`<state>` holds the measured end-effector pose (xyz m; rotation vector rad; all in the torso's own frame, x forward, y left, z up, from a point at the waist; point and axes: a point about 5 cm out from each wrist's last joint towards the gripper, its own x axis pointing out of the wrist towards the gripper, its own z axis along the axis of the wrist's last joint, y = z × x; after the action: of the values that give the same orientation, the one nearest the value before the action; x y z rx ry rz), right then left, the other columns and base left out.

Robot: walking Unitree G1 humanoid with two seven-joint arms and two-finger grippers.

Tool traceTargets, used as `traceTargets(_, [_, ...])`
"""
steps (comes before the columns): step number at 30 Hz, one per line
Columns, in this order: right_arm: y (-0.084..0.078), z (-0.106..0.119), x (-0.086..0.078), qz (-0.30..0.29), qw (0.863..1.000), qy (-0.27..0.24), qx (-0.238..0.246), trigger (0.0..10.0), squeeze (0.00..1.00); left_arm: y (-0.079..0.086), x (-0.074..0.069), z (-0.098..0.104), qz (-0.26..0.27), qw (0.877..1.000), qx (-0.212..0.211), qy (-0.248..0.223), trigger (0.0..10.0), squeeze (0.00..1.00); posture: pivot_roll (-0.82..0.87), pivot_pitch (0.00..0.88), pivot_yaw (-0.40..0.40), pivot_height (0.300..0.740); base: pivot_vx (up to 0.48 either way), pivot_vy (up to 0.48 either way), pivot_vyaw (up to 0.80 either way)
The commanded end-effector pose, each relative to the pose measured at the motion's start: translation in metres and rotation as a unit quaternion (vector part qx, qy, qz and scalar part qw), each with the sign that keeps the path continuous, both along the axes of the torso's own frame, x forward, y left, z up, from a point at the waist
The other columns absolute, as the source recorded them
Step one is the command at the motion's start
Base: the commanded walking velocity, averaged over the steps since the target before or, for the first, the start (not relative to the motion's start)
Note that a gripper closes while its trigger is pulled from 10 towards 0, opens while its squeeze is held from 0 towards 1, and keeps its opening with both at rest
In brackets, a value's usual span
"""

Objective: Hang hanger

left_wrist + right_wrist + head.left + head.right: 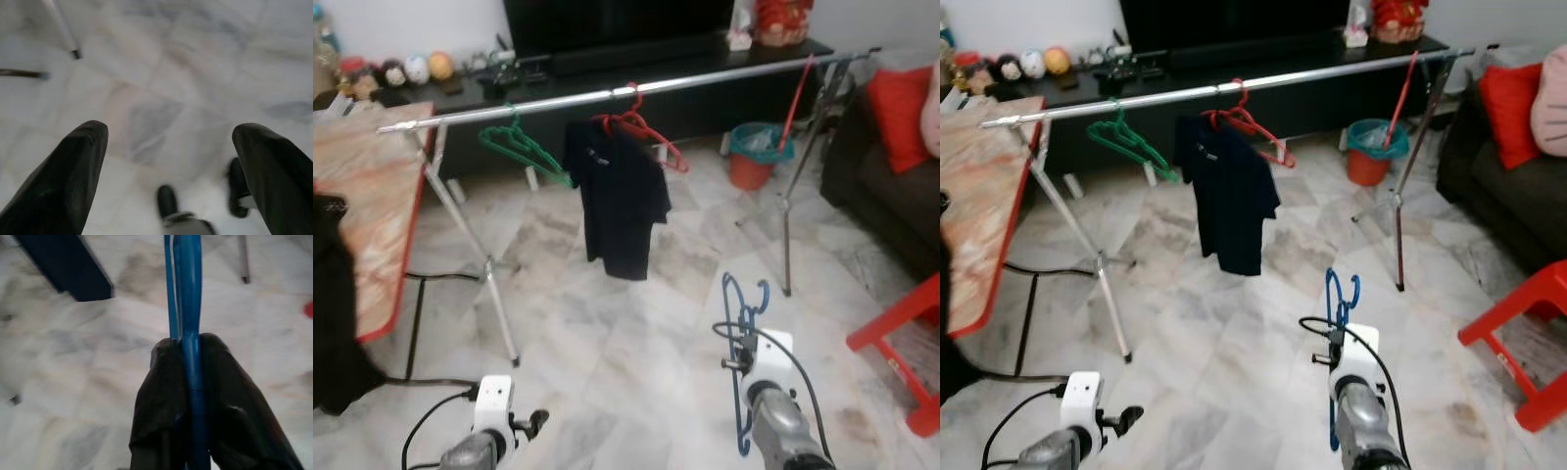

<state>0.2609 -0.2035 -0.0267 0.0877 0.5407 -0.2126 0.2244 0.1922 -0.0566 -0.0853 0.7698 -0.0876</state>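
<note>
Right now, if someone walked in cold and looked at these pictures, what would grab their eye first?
Probably the long silver rail of the drying rack spanning the room, with a dark shirt hanging beside a red hanger near its middle and an empty green hanger to the robot's left of it. Next, low in front, the right gripper is clamped on a blue hanger above the marble floor.
</note>
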Motion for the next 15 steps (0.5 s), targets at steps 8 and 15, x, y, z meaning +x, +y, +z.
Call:
traceTargets(8, [0.0038,0.0075,0.0082,-0.007,1.000,-0.025,0.007,10.0,0.00,0.0099,-0.0048,-0.0016,0.003,1.000,0.012,0.009,10.0,0.00,-0.03,0.028,0.037,0.740,0.456,0.000,0.00])
traceTargets(15, [0.0064,0.0078,0.0089,-0.009,1.000,-0.027,0.010,10.0,0.00,0.0099,-0.0061,-0.0025,0.000,1.000,0.013,0.013,10.0,0.00,-0.03,0.036,0.045,0.740,0.461,0.000,0.00])
